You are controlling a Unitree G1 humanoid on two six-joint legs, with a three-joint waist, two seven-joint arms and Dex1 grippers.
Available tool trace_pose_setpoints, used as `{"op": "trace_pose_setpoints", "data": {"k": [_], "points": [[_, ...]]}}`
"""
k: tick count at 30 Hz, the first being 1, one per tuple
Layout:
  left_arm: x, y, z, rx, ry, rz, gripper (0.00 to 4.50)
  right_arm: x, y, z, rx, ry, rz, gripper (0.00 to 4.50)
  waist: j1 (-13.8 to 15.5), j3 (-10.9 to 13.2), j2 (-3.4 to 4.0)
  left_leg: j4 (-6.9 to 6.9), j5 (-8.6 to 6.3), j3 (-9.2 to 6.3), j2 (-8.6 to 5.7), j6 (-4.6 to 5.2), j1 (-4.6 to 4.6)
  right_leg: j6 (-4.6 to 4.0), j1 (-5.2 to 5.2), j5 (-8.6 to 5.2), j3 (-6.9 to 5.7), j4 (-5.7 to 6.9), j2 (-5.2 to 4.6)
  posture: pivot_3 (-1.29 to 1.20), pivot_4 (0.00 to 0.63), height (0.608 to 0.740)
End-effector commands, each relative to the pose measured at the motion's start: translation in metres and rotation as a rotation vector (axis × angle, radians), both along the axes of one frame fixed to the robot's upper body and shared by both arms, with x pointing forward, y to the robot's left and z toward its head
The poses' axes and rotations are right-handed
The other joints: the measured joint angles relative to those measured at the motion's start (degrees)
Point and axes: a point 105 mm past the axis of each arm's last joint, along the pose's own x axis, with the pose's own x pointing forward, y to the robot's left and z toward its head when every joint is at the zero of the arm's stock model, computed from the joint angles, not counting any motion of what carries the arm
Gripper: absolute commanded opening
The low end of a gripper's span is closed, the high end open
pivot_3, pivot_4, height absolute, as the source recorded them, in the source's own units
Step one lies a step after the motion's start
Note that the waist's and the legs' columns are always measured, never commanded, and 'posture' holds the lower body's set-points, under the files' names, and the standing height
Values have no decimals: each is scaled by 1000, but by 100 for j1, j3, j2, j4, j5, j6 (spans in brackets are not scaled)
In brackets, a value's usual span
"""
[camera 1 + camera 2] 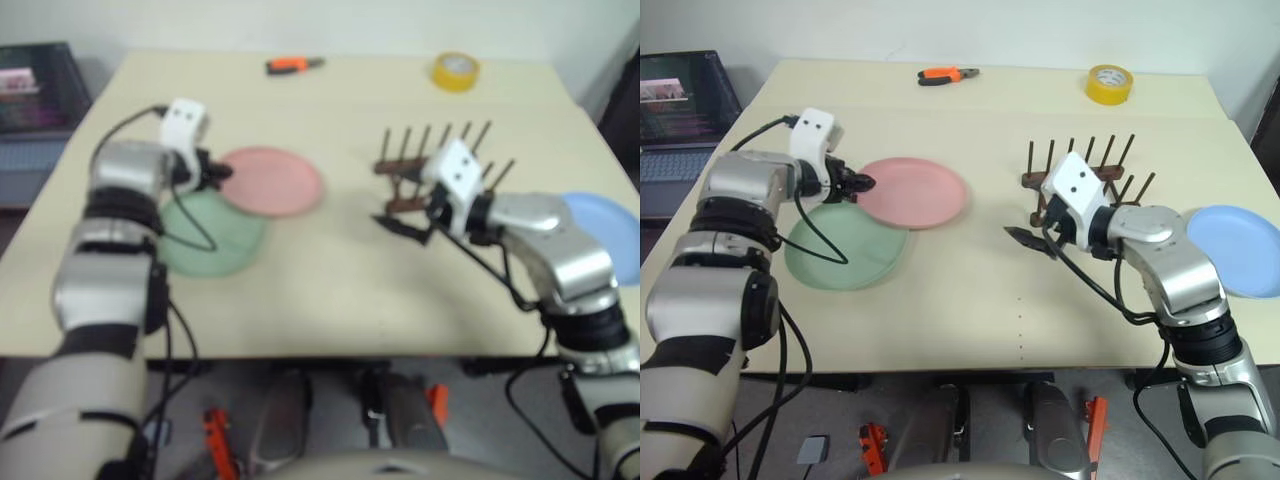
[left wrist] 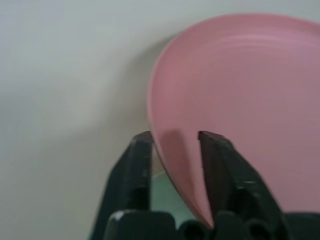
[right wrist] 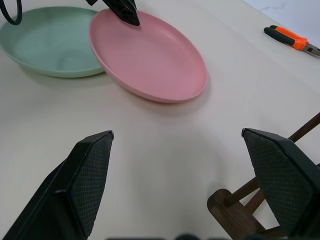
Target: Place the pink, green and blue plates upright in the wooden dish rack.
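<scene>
Around the matte pink plate (image 1: 913, 192) rim, left jaws partly open; right jaws spread wide

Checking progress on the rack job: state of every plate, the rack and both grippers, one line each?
Pale pink plastic plate: on the table, its edge overlapping the green plate, rim between the left gripper's fingers.
Mint green plastic plate: flat on the table.
Light blue plastic plate: flat on the table.
Dark brown wooden dish rack: no plates in it.
Left gripper: partly open around the pink plate's rim.
Right gripper: open, holding nothing.
</scene>
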Motion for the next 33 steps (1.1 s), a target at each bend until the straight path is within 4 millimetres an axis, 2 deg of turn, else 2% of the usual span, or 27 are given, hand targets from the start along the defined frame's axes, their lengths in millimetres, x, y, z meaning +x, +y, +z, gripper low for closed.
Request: {"op": "trace_pose_setpoints", "data": {"k": [1, 2, 8, 12, 17, 18, 21, 24, 28, 30, 33], "points": [[4, -1, 17, -21, -57, 2, 255, -1, 2, 16, 13, -68, 8, 4500, 0, 0, 0, 0, 0, 1, 0, 0, 0, 0, 0, 0, 0, 0, 0, 0, 150, 740], [4, 0, 18, -21, -62, 5, 19, -1, 2, 16, 14, -69, 8, 4500, 0, -1, -1, 0, 0, 1, 0, 0, 0, 0, 0, 0, 0, 0, 0, 0, 150, 740], [6, 0, 31, -57, -99, 15, 19, -1, 4, 16, 19, -70, 13, 4500, -1, -1, -1, 2, 0, 1, 1, 0, 1, 0, 0, 1, 1, 4, 0, 0, 150, 740], [7, -8, 61, -138, -155, -1, 19, -2, 6, 16, 25, -70, 23, 4500, -2, 2, -6, 2, 0, 0, 0, 0, 0, 0, -1, 1, -1, 2, 1, 0, 150, 740], [7, -6, 86, -162, -215, 7, 19, -3, 8, 17, 29, -73, 31, 4500, -7, 2, -6, 1, 0, 5, -1, 0, -1, 1, -1, 1, 4, 0, 0, 0, 150, 740], [8, -7, 97, -149, -247, 1, 19, -6, 11, 21, 50, -79, 52, 4500, -8, 2, -6, 1, 0, 5, -1, 0, -1, 1, -1, 1, 4, 0, 0, 0, 150, 740], [5, -20, 130, -114, -323, -64, 19, -12, 26, 37, 114, -116, 114, 4500, -8, 6, -12, 1, 0, 2, 2, 0, -1, 1, -2, 1, 1, 2, 3, 0, 150, 740], [5, -40, 145, -60, -347, -113, 19, -1, 49, 48, 149, -210, 87, 4500, -12, 7, -14, 1, 0, 0, 1, 0, -2, 1, -4, 1, 1, 4, 4, 0, 150, 740], [-1, -75, 149, -65, -310, -178, 19, -9, 91, 41, 86, -294, 183, 4500, -11, 6, -15, -1, 0, 0, 1, 0, -1, 1, -2, 1, 4, 2, 4, 0, 150, 740], [-8, -91, 145, -47, -272, -245, 19, -9, 104, 41, 80, -324, 204, 4500, -24, 6, -15, -1, 0, 0, -1, 0, -2, 1, -2, 0, 6, -1, 3, 0, 150, 740], [-12, -99, 141, -38, -248, -269, 19, -12, 117, 39, 48, -357, 248, 4500, -41, 6, -15, -1, 0, 5, -2, 0, -2, 5, -8, 3, 29, 2, 3, 0, 150, 740]]}}
